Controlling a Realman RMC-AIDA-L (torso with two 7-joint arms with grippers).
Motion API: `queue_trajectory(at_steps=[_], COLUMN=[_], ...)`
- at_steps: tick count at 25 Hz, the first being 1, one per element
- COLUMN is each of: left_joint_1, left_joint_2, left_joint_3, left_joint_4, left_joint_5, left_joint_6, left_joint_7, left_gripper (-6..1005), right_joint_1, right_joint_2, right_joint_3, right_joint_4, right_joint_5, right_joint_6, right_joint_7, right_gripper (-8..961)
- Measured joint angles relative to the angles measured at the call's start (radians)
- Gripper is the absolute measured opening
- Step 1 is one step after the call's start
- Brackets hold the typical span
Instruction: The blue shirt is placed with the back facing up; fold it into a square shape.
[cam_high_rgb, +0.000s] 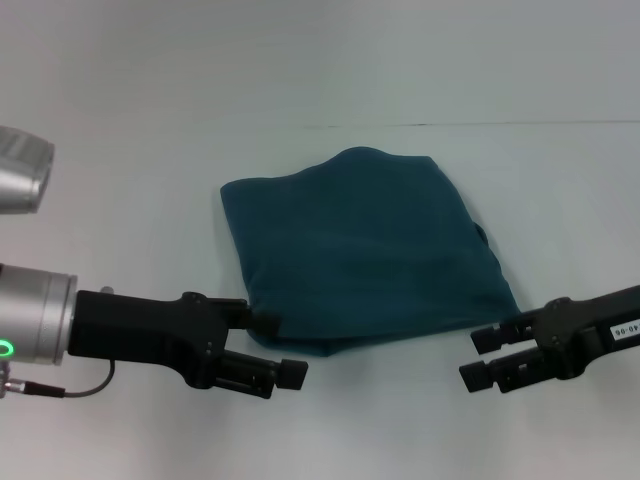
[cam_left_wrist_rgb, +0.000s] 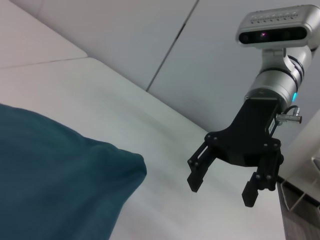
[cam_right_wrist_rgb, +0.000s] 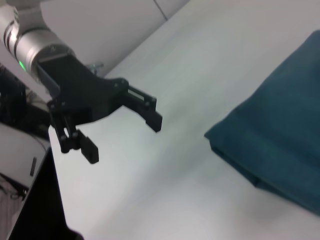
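Observation:
The blue shirt (cam_high_rgb: 360, 250) lies folded into a rough square, several layers thick, in the middle of the white table (cam_high_rgb: 130, 170). My left gripper (cam_high_rgb: 278, 348) hovers open and empty just off the shirt's near left corner. Open and empty too, my right gripper (cam_high_rgb: 476, 358) sits just off the near right corner. The left wrist view shows a shirt corner (cam_left_wrist_rgb: 55, 180) with the right gripper (cam_left_wrist_rgb: 222, 191) beyond it. In the right wrist view, the left gripper (cam_right_wrist_rgb: 122, 137) stands apart from the layered shirt edge (cam_right_wrist_rgb: 280, 135).
The table's far edge (cam_high_rgb: 450, 124) runs behind the shirt. A pale frame (cam_left_wrist_rgb: 300, 200) stands off the table's side near the right arm, and dark equipment (cam_right_wrist_rgb: 15, 110) sits beyond the table edge behind the left arm.

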Motion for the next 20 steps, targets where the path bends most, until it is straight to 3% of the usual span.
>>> queue_trajectory(at_steps=[10,20], left_joint_1=[-0.016,-0.013], left_joint_2=[-0.003,-0.001], left_joint_3=[0.018,0.043], left_joint_4=[-0.051,-0.079], left_joint_5=[-0.007,-0.002], left_joint_6=[-0.090,-0.169], left_joint_7=[0.001,0.021], left_gripper=[933,934], right_joint_1=[0.006,0.009], right_joint_2=[0.019,0.019], right_joint_3=[-0.017,0.027], right_joint_4=[0.022,0.020], right_joint_5=[-0.008,-0.002], right_joint_6=[0.018,0.032], right_joint_7=[-0.021,-0.025], right_gripper=[810,810])
